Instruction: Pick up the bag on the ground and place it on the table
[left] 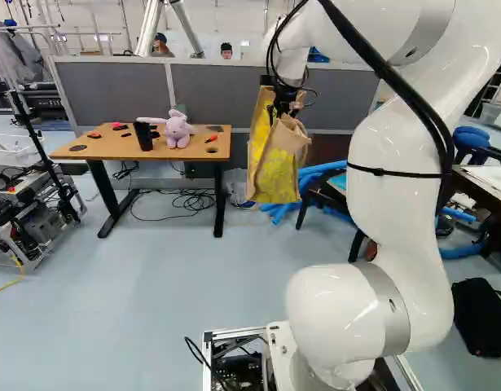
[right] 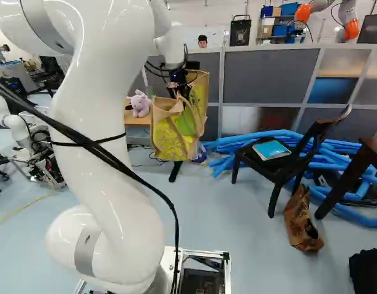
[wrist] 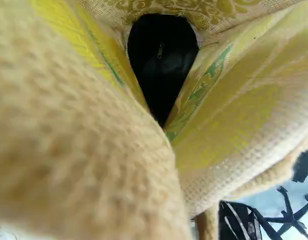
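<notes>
My gripper point(left: 279, 104) is shut on the upper part of the yellow and tan bag point(left: 274, 167), which hangs in the air. In the right base view the bag point(right: 171, 131) hangs below the gripper point(right: 178, 86), in front of the grey partition. The table point(left: 116, 147), with a wooden top and black legs, stands left of the bag in the left base view, apart from it. Close up in the wrist view, the bag's woven cloth point(wrist: 229, 120) hides the fingers, and something black point(wrist: 161, 65) shows in its opening.
On the table are a pink plush toy point(left: 177, 129), a black cup point(left: 143, 136) and small items. Blue tubes point(right: 255, 139) and a dark chair point(right: 286, 160) stand right of the bag. A brown paper bag point(right: 300, 220) is on the floor. Another robot point(right: 19, 125) stands left.
</notes>
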Available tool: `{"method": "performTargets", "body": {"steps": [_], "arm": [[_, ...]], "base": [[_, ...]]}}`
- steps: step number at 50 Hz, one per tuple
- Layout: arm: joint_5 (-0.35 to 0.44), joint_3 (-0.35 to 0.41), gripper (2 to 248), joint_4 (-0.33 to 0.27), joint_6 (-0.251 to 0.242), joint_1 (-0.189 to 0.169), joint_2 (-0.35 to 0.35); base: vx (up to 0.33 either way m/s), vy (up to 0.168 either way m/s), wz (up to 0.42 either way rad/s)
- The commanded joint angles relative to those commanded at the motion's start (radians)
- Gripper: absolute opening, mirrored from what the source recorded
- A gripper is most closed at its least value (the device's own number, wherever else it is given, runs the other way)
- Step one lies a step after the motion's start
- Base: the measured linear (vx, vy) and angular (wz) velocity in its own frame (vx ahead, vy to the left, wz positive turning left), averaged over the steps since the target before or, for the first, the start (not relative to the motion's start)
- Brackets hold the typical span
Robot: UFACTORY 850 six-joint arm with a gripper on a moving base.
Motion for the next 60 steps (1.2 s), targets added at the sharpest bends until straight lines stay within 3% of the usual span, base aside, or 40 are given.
{"method": "performTargets", "body": {"steps": [45, 60], "arm": [[-0.159, -0.201, 23, -0.022, 0.0, 0.006, -0.05], [-0.166, -0.214, 23, -0.023, 0.0, 0.006, -0.057]], "base": [[0.0, 0.0, 0.0], [0.0, 0.0, 0.0]]}}
